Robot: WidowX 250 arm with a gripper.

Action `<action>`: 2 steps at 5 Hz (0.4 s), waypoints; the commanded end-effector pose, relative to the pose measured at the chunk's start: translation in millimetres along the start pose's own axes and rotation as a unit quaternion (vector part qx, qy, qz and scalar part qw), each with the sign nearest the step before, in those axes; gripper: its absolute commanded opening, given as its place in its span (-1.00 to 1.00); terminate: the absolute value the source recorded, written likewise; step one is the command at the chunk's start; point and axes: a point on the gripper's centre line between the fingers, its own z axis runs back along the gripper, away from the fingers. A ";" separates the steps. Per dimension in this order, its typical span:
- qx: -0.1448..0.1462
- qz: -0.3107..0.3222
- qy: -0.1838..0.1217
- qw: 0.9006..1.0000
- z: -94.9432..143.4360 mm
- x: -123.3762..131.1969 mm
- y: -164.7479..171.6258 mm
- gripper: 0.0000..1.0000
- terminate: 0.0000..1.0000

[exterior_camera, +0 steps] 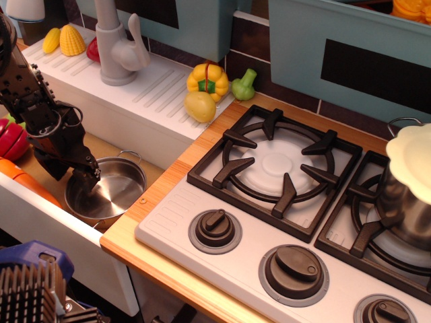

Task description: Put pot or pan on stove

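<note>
The small shallow steel pot (pixel 111 194) with wire loop handles sits in the sink recess at the left, below counter level. My gripper (pixel 86 178) is lowered at the pot's left rim, its dark fingertips at or just inside the rim. The fingers are seen edge-on, so I cannot tell whether they are open or closed on the rim. The white-grey stove (pixel 168 225) with black burner grates lies to the right on the wooden counter. Its left burner grate (pixel 273 168) is bare.
A taller steel pot with a cream lid (pixel 407 192) occupies the right burner. Toy pepper (pixel 208 79), potato (pixel 200 106) and green vegetable (pixel 244 84) lie behind the stove. The faucet (pixel 118 44) stands on the white ledge. Toy food (pixel 13 140) lies in the sink's left.
</note>
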 end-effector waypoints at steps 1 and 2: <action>0.001 0.006 -0.010 1.000 3.5 5.6 6.0 -1.00 -1.00; 0.005 0.005 -0.012 1.000 9.6 9.0 3.2 -1.00 -1.00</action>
